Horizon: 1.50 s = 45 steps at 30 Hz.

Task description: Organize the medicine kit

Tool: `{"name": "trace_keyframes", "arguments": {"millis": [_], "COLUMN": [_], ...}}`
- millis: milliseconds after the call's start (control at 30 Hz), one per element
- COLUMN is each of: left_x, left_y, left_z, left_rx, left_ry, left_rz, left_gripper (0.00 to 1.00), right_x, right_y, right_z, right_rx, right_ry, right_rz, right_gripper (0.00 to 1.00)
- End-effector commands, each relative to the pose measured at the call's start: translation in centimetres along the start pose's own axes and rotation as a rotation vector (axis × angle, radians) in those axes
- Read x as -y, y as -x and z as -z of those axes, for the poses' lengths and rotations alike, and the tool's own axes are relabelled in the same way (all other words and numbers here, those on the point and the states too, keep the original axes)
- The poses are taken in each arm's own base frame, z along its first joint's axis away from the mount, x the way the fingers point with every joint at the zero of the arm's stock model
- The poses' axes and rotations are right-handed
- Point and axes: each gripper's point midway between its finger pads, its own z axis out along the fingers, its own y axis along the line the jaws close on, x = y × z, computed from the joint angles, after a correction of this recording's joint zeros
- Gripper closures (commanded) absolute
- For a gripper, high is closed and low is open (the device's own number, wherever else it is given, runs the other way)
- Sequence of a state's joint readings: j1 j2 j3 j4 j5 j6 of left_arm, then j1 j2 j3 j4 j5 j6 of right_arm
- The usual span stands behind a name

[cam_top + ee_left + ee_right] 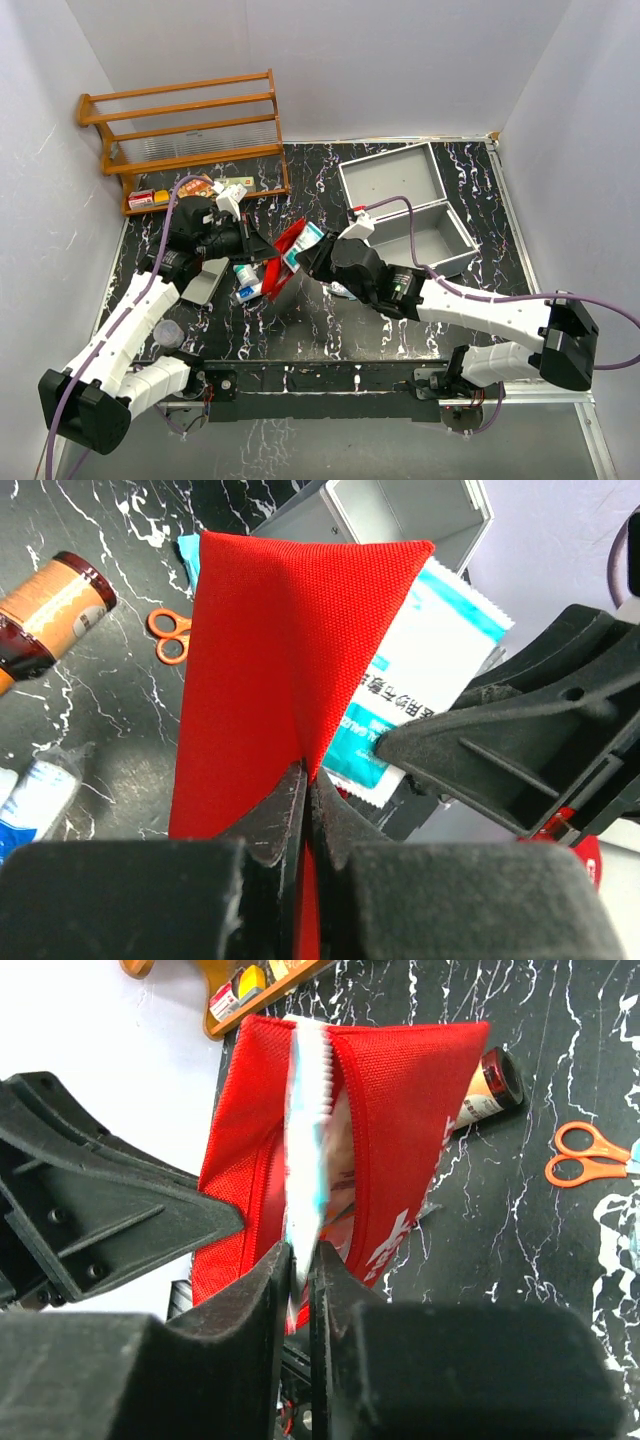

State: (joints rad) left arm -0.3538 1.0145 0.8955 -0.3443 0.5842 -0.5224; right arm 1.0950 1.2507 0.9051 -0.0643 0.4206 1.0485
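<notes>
- Top external view: the kit [395, 180] lies open at the far right of the black marbled tabletop [330, 320]. Its two grey halves sit side by side, and the right arm hides part of the near half.
- Both arms reach in to the middle of the tabletop, just left of the kit, and meet at a red pouch [290, 240].
- Left wrist view: the left claw [305, 770] is clamped tight on a fold of the pouch's fabric, with no gap between its fingers.
- Right wrist view: the right claw [300, 1252] stands narrow, pinching the near edge of a white-and-teal packet [305, 1130].
- In that view the packet stands on edge in the pouch's open mouth, between its two red sides.
- The two claws are close together, one on each side of the pouch.
- I cannot tell whether the pouch's bottom touches the tabletop.
- Orange scissors [170, 635] and a brown bottle [50, 605] lie on the tabletop near the pouch. They are near each other but not touching.
- A wooden rack [190, 130] stands at the far left, well apart from the kit.
</notes>
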Motion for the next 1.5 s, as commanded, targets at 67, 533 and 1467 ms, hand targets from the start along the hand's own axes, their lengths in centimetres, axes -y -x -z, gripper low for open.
{"name": "trace_keyframes", "arguments": {"millis": [67,533,1467], "left_x": [0.3,-1.2,-1.0], "left_y": [1.4,2.6,3.1], "left_z": [1.1,1.1,0.9], "left_rx": [0.083,0.077,0.107], "left_ry": [0.010,0.108,0.102], "left_rz": [-0.172,-0.245,-0.223], "left_gripper": [1.00,1.00,1.00], "right_x": [-1.4,-5.8,-4.8], "right_y": [2.3,1.2,-2.7], "right_z": [0.6,-0.4,-2.1], "right_rx": [0.034,-0.100,-0.253], "right_ry": [-0.073,0.000,-0.131], "right_rz": [-0.046,0.019,-0.033], "right_gripper": [1.00,1.00,1.00]}}
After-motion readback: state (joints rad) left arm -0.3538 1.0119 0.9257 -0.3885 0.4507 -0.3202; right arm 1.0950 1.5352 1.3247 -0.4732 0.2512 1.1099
